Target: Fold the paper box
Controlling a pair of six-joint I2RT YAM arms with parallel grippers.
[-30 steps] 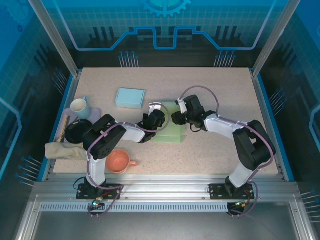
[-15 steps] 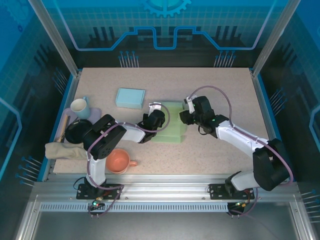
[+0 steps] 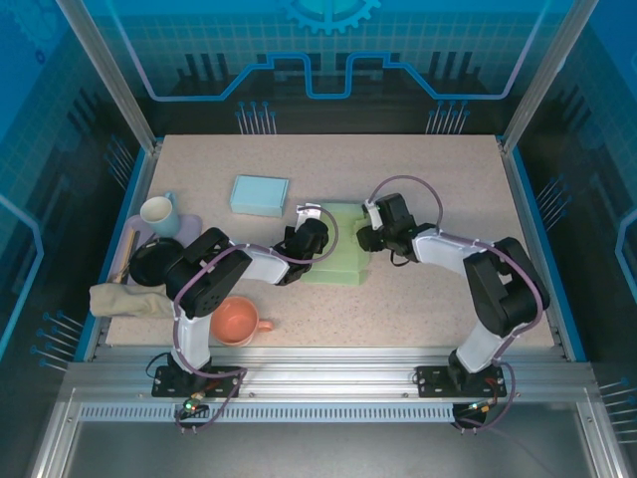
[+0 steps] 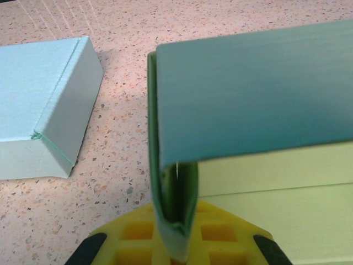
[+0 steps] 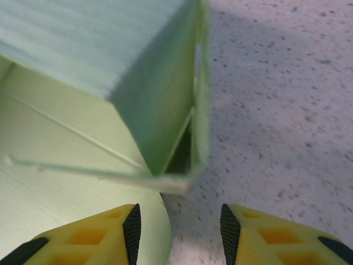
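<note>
Mid-fold by the look of it. The green paper box (image 3: 336,254) is parked in the middle of the table (image 3: 448,179), with its doubled-over left wall clamped tight in the left end effector (image 4: 176,243). The right end effector (image 5: 177,221) is held spread open with nothing gripped, right at the box's right wall. Probably that wall needs to be straddled squarely and pinched next.

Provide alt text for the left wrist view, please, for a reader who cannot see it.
The yellow left gripper is shut on an upright folded wall of the green paper box, whose raised panel stretches right. A pale blue box lies apart to its left on the speckled table.
</note>
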